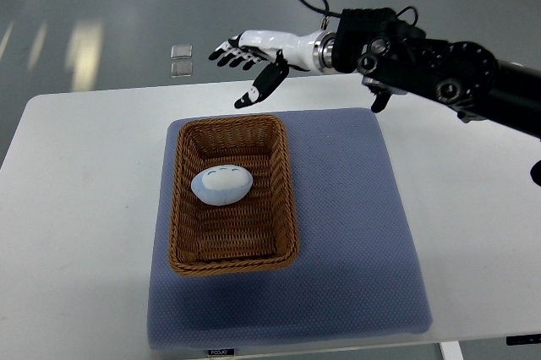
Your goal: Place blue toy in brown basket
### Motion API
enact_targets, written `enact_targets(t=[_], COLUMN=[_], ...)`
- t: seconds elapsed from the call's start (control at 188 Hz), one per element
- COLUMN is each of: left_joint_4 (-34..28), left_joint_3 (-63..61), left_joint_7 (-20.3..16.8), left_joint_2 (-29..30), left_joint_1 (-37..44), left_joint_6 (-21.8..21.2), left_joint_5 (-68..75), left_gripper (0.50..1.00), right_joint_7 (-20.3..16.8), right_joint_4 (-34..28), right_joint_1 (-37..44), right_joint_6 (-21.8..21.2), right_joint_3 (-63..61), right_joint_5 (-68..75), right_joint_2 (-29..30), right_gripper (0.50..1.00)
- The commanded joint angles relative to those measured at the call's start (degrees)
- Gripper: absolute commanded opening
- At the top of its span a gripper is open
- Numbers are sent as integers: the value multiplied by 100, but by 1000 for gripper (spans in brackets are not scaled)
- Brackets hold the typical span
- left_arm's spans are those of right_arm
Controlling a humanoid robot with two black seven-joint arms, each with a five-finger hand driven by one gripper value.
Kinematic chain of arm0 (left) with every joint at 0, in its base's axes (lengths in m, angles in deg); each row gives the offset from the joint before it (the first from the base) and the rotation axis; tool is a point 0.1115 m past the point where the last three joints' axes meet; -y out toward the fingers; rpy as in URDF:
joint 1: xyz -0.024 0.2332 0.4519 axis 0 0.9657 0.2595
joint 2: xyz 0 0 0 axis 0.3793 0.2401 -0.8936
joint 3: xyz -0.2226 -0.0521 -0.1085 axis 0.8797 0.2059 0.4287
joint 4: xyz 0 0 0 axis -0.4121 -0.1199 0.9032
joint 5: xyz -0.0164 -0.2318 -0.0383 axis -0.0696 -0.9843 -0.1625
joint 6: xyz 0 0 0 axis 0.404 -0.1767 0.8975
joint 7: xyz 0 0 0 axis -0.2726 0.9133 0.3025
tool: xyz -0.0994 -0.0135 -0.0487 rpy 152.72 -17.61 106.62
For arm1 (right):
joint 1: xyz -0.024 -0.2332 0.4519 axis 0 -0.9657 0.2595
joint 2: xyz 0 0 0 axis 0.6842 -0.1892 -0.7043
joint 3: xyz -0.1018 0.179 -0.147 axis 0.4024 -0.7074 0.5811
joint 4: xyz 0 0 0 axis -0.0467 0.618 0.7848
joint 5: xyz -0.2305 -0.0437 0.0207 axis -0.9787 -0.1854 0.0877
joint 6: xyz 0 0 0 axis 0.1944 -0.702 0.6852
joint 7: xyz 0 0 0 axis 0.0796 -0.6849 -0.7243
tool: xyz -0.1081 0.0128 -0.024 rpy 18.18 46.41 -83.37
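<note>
A pale blue egg-shaped toy (pixel 221 185) lies inside the brown wicker basket (pixel 180 208), in its far half. The basket stands on a blue-grey mat (pixel 355 225). My right hand (pixel 248 62) is white with black fingertips. It hovers above and beyond the basket's far rim, with the fingers spread and nothing in them. Its black arm comes in from the right edge. The left arm is out of view.
The mat lies on a white table (pixel 76 208). Two small clear square things (pixel 180 59) lie on the grey floor beyond the table's far edge.
</note>
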State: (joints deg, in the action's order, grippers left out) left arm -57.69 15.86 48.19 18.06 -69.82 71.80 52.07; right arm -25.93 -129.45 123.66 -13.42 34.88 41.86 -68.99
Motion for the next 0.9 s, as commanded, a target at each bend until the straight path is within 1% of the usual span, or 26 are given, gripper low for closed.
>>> enact_targets(t=[0.0,0.037,0.106,0.202,0.33,0.383,0.495,0.591,0.719,0.895], left_joint_4=[9,9,9,18,9,9,9,9,18,9], left_joint_3=[1,1,1,1,1,1,1,1,1,1], left_joint_7=[-1,-1,-1,-1,-1,-1,-1,-1,-1,-1], left_joint_2=[0,0,0,0,0,0,0,0,0,0], left_joint_1=[-8,-8,-8,-17,-17,-17,-17,-17,-17,-17], left_joint_6=[1,1,1,1,1,1,1,1,1,1], left_joint_5=[0,0,0,0,0,0,0,0,0,0], left_gripper=[1000,1000,1000,1000,1000,1000,1000,1000,1000,1000], right_joint_7=[8,8,16,60,210,306,570,798,1089,1133], right_joint_4=[-10,-10,-1,-1,34,69,78,87,113,113], right_joint_1=[-63,-168,-617,-1478,-2567,-2963,-3710,-4062,-4317,-4484], right_joint_6=[-68,-68,-50,-24,-15,-50,-77,-86,-86,-94], right_joint_3=[-648,-912,-1572,-2820,-3970,-4252,-4753,-5008,-5034,-5043], right_joint_5=[517,711,1150,1862,2503,2618,2758,2899,2917,2926], right_joint_2=[-438,-535,-641,-571,-255,-79,203,422,625,783], right_gripper=[870,876,883,887,887,905,907,907,909,909])
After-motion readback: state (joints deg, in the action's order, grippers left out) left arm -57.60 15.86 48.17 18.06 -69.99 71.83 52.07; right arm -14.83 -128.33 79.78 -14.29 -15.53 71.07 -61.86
